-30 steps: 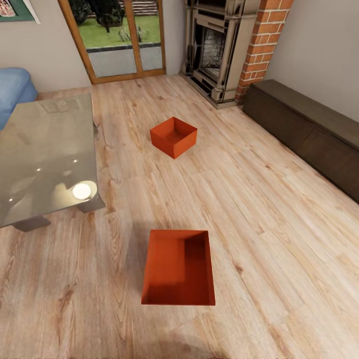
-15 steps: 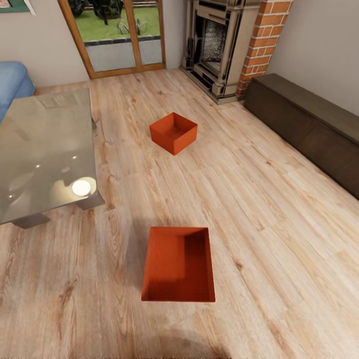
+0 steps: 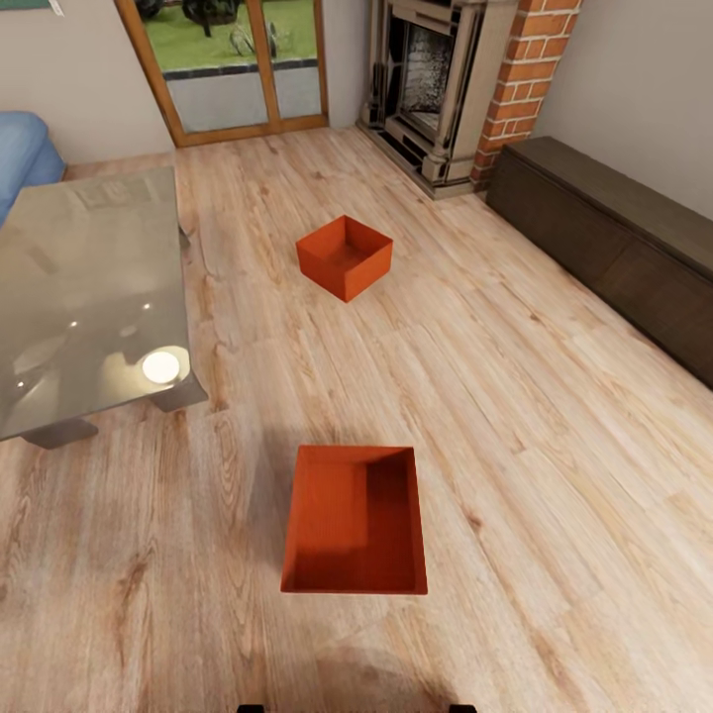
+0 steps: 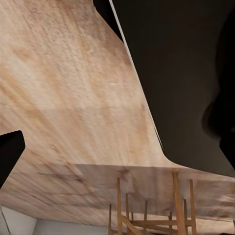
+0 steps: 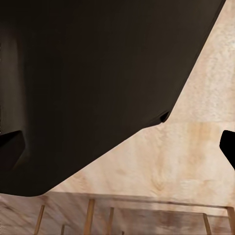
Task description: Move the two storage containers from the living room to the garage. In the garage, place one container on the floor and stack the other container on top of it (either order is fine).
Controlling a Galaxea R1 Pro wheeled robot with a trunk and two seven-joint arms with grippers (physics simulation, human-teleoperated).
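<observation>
Living room, plank floor [image 3: 555, 475]. Glass coffee table [image 3: 89, 287] at 9 o'clock; near storage container [image 3: 342, 525] at 6 o'clock, open side up; far storage container [image 3: 344, 255] at 12 o'clock. Gripper state: cannot tell for either arm. Risks: base nudging the near bin on approach; thin walls flexing in an uneven two-handed grasp.

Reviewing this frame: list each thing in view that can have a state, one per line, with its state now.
Near container: upright on the wood floor, open-topped, empty, ungrasped.
Far container: upright on the wood floor, empty, apart from the near one.
Glass doors: shut.
Fireplace: unlit.
Coffee table: bare glass top with a lamp's reflection.
Grippers: too little shows to tell open or shut.
</observation>
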